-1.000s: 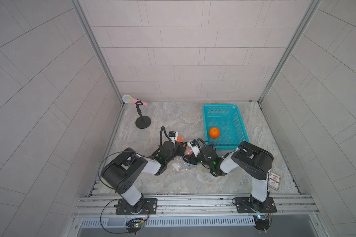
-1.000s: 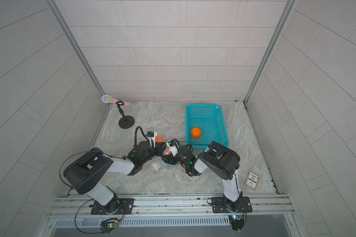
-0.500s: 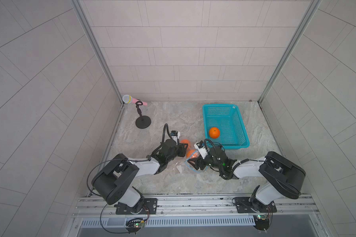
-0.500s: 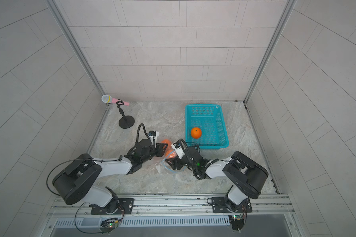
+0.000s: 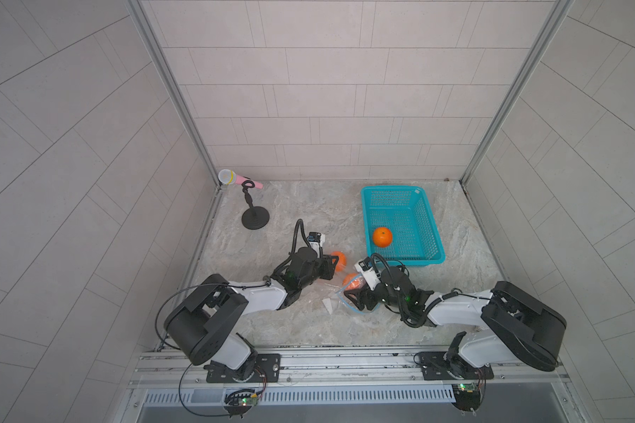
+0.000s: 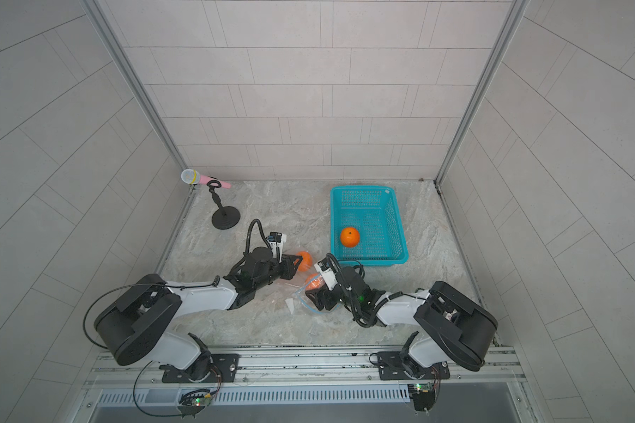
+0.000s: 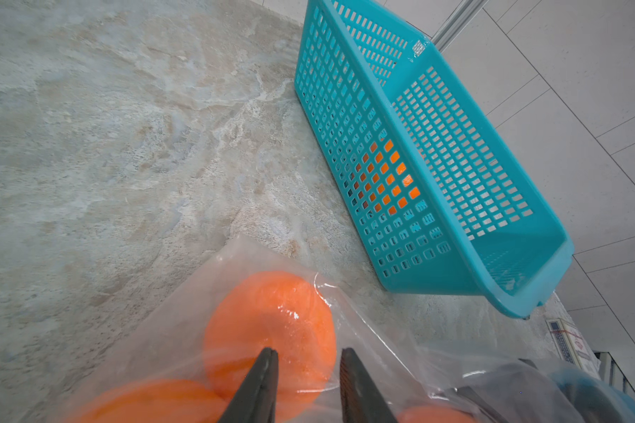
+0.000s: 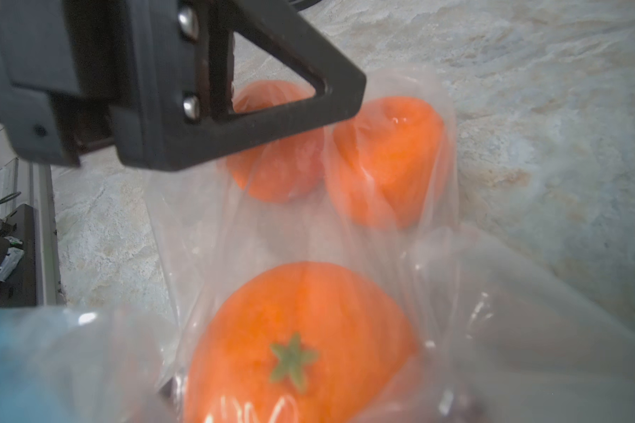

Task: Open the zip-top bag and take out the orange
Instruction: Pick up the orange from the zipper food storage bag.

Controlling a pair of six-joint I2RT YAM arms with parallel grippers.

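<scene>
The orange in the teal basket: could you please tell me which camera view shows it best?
Both top views: the orange lies unobstructed inside the basket. The left wrist view shows only orange patches through the mesh wall; the right wrist view misses it.

Right wrist view: nearest orange (image 8: 301, 348) blurred, cut by frame edge; zip strip (image 8: 15, 366) a blue smear. Left wrist view: left fingers (image 7: 257, 388) cut off; basket orange (image 7: 385, 175) seen through mesh (image 7: 345, 121) only.
</scene>
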